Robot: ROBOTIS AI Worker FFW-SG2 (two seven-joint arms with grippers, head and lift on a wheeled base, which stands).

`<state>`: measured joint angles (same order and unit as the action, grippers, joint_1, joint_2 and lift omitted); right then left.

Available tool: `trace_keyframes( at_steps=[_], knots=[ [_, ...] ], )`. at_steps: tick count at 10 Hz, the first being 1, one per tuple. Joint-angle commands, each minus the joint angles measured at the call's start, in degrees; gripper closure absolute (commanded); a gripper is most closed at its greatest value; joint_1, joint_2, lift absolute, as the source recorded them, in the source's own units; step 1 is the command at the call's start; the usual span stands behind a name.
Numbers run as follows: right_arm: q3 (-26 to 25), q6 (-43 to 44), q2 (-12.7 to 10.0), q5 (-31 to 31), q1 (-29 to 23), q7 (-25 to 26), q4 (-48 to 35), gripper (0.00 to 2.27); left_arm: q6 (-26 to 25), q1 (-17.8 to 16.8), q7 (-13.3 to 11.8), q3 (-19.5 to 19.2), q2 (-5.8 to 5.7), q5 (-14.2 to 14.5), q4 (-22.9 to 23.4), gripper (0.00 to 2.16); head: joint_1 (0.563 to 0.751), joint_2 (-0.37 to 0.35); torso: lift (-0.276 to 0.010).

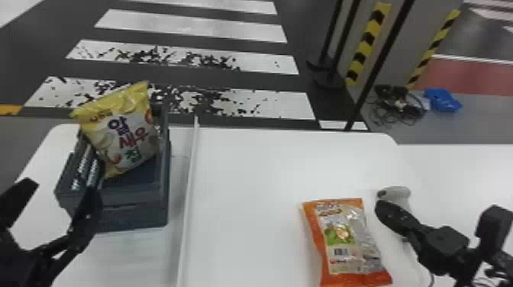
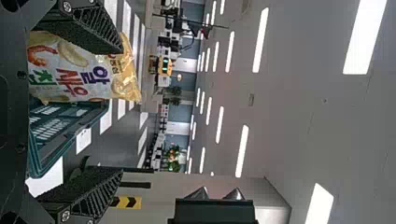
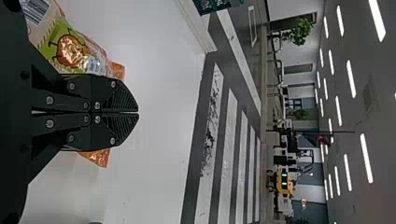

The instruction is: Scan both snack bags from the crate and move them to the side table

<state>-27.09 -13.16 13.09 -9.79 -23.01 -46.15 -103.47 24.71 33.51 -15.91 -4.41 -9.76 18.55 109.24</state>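
By the crate [image 1: 137, 217], left gripper [image 1: 63, 186] is open and should squeeze the yellow bag [image 1: 128, 133] softly; right gripper [image 3: 137, 112] is closed.

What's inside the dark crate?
A yellow-topped snack bag stands tilted in the crate, poking above its rim. The bag covers part of the crate's inside, so anything behind or beneath it can't be seen.

From the head we looked forward and down over the table [image 1: 267, 164]; from each wrist, nearer, turned sideways, toward the ceiling [image 2: 294, 116]; head and left wrist shared the crate [image 1: 131, 217].
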Motion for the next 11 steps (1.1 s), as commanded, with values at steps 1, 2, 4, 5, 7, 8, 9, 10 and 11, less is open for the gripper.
trace_keyframes(
  at_steps=[1,2,4,5,7,8,9,10,11],
  knots=[
    [-0.24,-1.04,0.18,2.68,0.42,0.80,1.51,1.84,0.11,-0.29,0.00,0.02,0.00,0.00,-0.79,0.10,0.695,-0.169,-0.099],
    [-0.24,-1.04,0.44,3.82,0.69,0.80,3.53,1.84,-0.06,-0.55,0.00,0.02,-0.08,0.00,-1.14,0.10,0.695,-0.175,-0.099],
    [0.02,-1.21,0.35,6.37,0.60,0.80,5.03,1.85,-0.06,-1.08,0.00,0.02,-0.08,0.00,-1.84,0.10,0.695,-0.196,-0.099],
    [0.02,-1.74,0.44,7.77,0.42,0.71,5.20,1.85,-0.06,-1.17,0.00,0.02,-0.08,0.00,-2.11,0.10,0.695,-0.200,-0.099],
    [0.02,-2.44,0.44,10.32,-0.02,0.27,5.82,1.86,0.11,-1.34,0.00,-0.07,-0.08,0.17,-2.37,0.10,0.695,-0.207,-0.099],
    [-0.15,-2.44,0.53,10.85,-0.46,-0.35,6.00,1.86,0.11,-1.34,0.00,0.02,-0.08,0.17,-2.46,0.10,0.695,-0.211,-0.099],
    [-0.15,-2.44,0.53,11.03,-0.90,-1.14,5.91,1.86,0.11,-1.34,0.00,0.02,-0.08,0.17,-2.46,0.10,0.695,-0.213,-0.099],
    [-0.15,-2.44,0.53,11.03,-1.16,-1.75,5.91,1.86,0.11,-1.34,-0.09,0.02,0.00,0.17,-2.46,0.10,0.695,-0.214,-0.099],
    [0.02,-2.44,0.44,11.03,-1.34,-2.10,5.91,1.86,0.11,-1.34,-0.09,0.02,0.00,0.17,-2.46,0.10,0.695,-0.213,-0.099]
  ],
)
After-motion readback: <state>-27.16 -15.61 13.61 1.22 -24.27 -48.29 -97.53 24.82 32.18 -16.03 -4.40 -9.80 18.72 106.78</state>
